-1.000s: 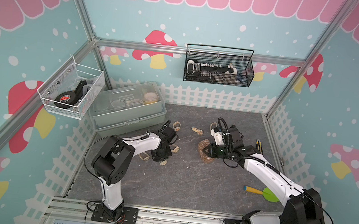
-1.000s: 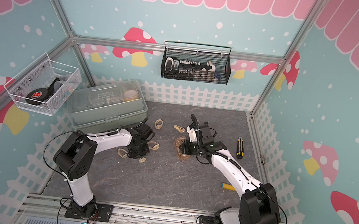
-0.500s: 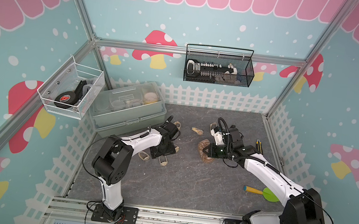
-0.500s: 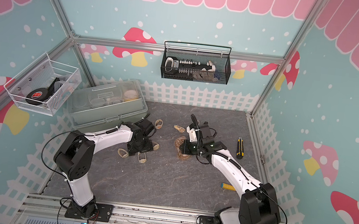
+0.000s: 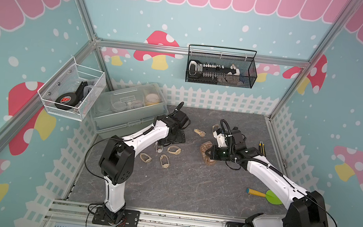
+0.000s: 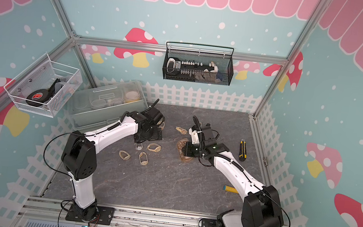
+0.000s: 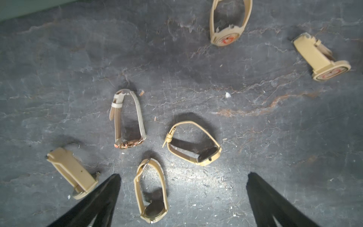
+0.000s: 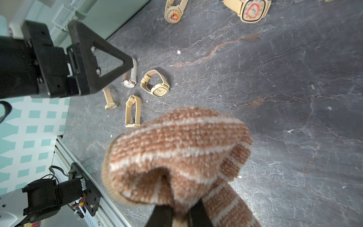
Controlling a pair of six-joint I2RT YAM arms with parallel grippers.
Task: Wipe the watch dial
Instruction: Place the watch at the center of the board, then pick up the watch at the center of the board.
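Observation:
Several beige watches lie on the slate floor [image 5: 178, 189]. My left gripper [image 7: 182, 176] hangs open above them, and one round watch [image 7: 151, 196] lies on its side between the fingers, close to one of them. A square-dial watch [image 8: 159, 90] and a rose-gold one [image 8: 128, 83] lie nearby. Two watches further back carry red marks on their dials [image 8: 173, 13] [image 8: 253, 9]. My right gripper [image 8: 179, 210] is shut on a brown striped cloth [image 8: 176, 149], held well above the floor to the right of the watches [image 5: 206, 149].
A clear lidded box [image 5: 126, 109] stands at the back left, just behind the left gripper [image 5: 171, 138]. A utility knife [image 5: 262, 147] and a green and yellow tool [image 5: 264, 196] lie at the right. Wire baskets [image 5: 221, 71] [image 5: 72, 96] hang on the walls.
My left gripper has opened and drawn back toward the clear box, with the watches left on the floor. The right arm and its cloth have not moved.

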